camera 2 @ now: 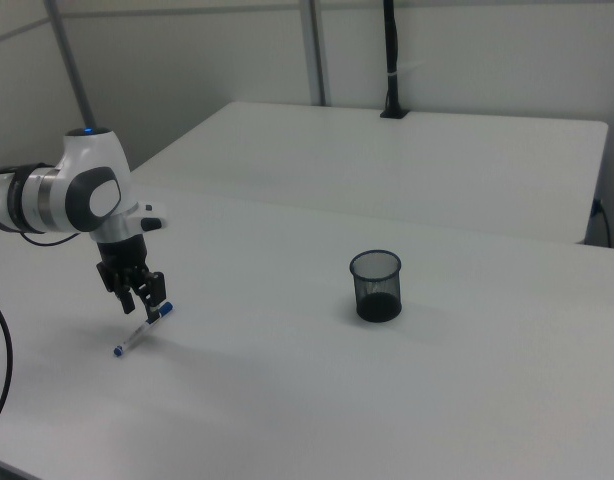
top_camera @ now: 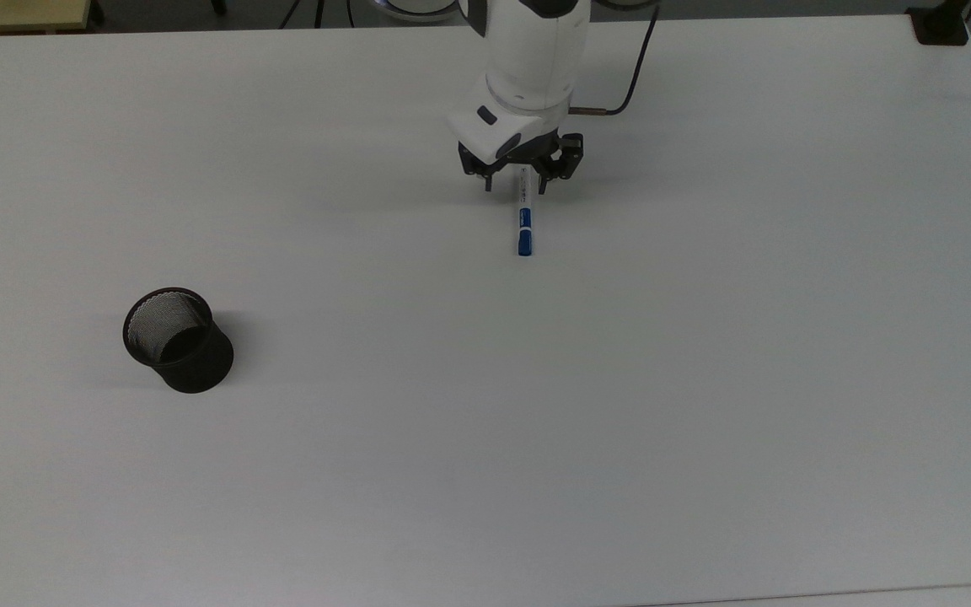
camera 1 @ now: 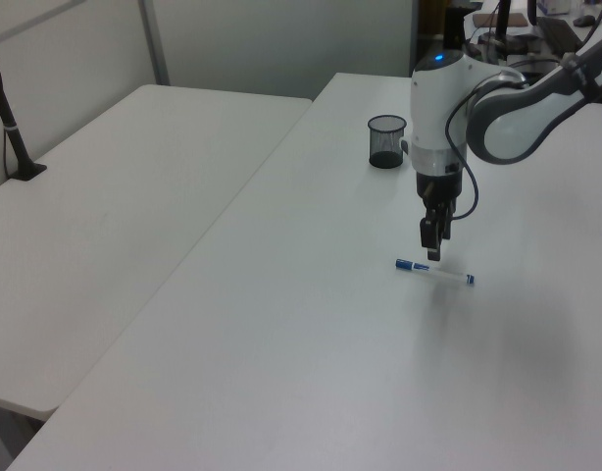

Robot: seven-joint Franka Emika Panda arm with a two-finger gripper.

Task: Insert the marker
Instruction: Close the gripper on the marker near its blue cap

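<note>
The marker (top_camera: 524,221) lies flat on the white table (top_camera: 620,421), white barrel with its blue cap toward the top view's bottom. My gripper (top_camera: 517,187) hangs open just over the marker's far end, one finger on each side of the barrel, not touching it. In the left view the gripper (camera 1: 430,251) points down a little above the marker (camera 1: 434,272). In the right view the gripper (camera 2: 139,302) stands over the marker (camera 2: 142,330). The black mesh cup (top_camera: 178,339) stands upright far off at the top view's left, also the cup (camera 1: 386,141) and the cup (camera 2: 376,286).
A second white table (camera 1: 115,196) adjoins this one, with a black clamped post (camera 1: 12,128) at its edge. A black clamp (top_camera: 941,25) sits at the top view's upper right corner. The arm's cable (top_camera: 629,93) trails behind the wrist.
</note>
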